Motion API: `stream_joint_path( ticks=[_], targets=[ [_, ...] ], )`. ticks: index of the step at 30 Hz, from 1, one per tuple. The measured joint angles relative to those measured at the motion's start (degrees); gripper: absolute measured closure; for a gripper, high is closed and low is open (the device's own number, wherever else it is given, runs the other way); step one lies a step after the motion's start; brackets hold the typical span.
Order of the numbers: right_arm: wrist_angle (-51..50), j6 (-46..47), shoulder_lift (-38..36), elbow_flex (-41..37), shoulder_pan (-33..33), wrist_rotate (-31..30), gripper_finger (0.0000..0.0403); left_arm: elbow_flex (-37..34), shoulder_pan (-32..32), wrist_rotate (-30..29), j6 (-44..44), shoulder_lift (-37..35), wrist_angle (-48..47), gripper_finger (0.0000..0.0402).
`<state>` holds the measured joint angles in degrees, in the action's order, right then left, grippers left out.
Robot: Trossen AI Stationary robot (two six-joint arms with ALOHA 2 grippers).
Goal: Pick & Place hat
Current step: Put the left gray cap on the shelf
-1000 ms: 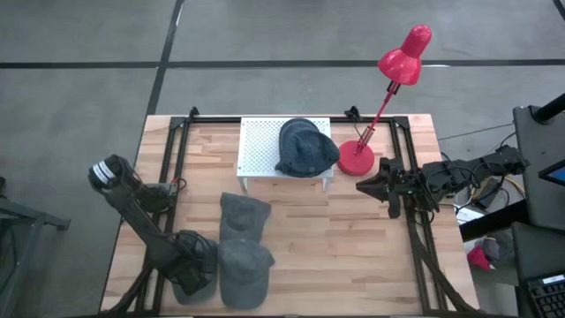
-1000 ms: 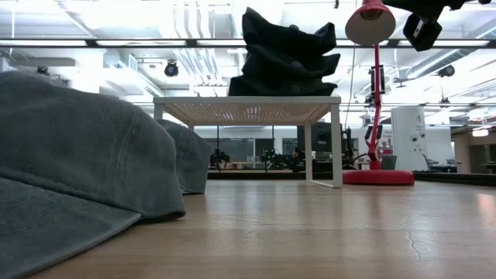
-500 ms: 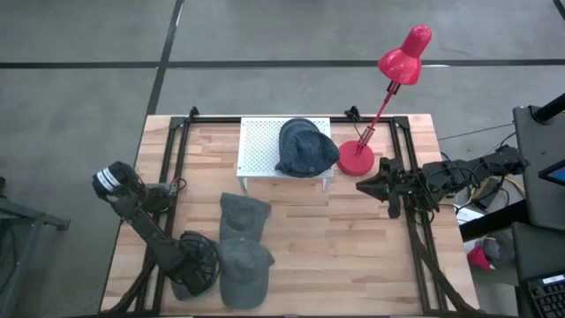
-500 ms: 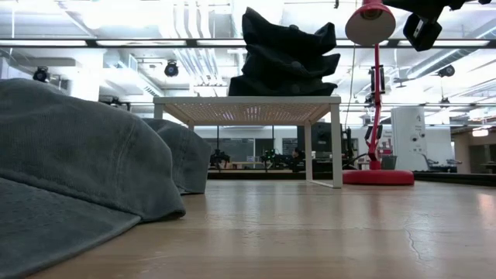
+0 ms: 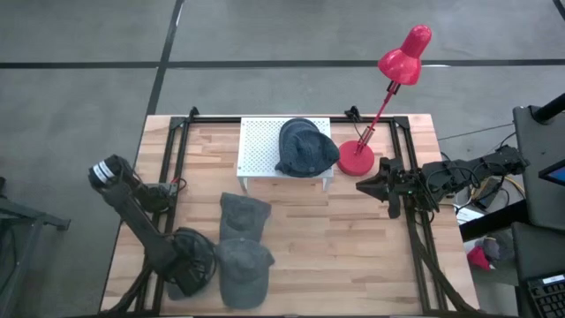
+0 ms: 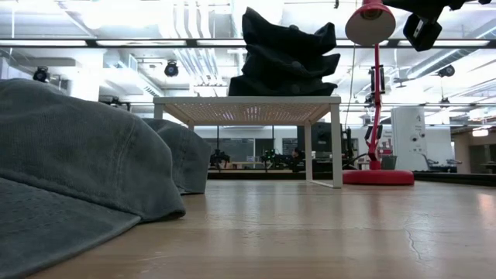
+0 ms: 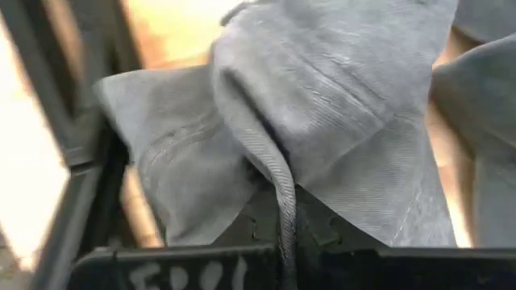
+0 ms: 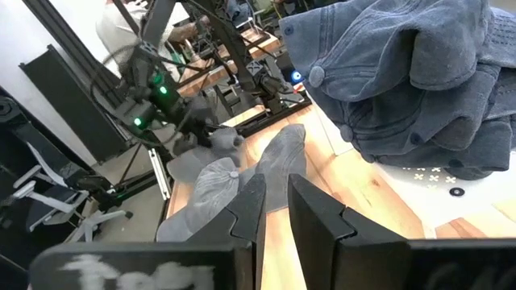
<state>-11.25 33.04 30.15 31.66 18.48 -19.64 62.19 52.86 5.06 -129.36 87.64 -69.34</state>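
Three grey hats lie on the wooden table. The near hat (image 5: 243,274) (image 6: 77,155) (image 7: 339,80) rests on its underside close to the front edge, and another hat (image 5: 243,215) (image 6: 182,155) lies just behind it. More dark hats are piled (image 5: 305,146) (image 6: 283,54) (image 8: 403,72) on a white perforated stand (image 5: 260,146). My left gripper (image 5: 196,269) (image 7: 282,242) points down at the third hat, left of the near hat, and is shut on its cloth. My right gripper (image 5: 381,188) (image 8: 276,213) hovers at the right, holding nothing, with a narrow gap between its fingers. My left gripper pinches a raised fold of the third hat's cloth with a stitched ridge (image 7: 270,173). The fingers come from above, pointing down. The cloth spreads out on both sides of the fingers, and the rest of the hat lies on the table.
A red desk lamp (image 5: 357,159) (image 6: 377,93) stands right of the stand. Black frame rails (image 5: 172,168) run along the table's left and right sides. Bare wood (image 5: 344,247) lies between the hats and the right rail.
My left gripper dipped onto the third hat, left of the near hat, and has risen again. The third hat's cloth has gathered under it, while the near hat has stayed where it was.
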Motion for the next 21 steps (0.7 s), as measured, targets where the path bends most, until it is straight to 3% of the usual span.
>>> stream_joint_path(
  ticks=[8,12,21],
  targets=[
    [-0.09,-0.17,0.0,0.0,0.0,0.02,0.0351,15.49,0.0,-0.78,0.01,-0.31,-21.27,0.0397],
    [-0.17,-0.2,-0.01,0.0,0.0,0.02,0.0351,18.13,-0.04,-5.8,0.33,-1.45,-20.87,0.0397],
    [-0.52,-0.2,0.02,0.0,0.0,0.13,0.0351,18.52,-1.02,-10.9,1.4,-1.45,-20.7,0.0397]
  ],
)
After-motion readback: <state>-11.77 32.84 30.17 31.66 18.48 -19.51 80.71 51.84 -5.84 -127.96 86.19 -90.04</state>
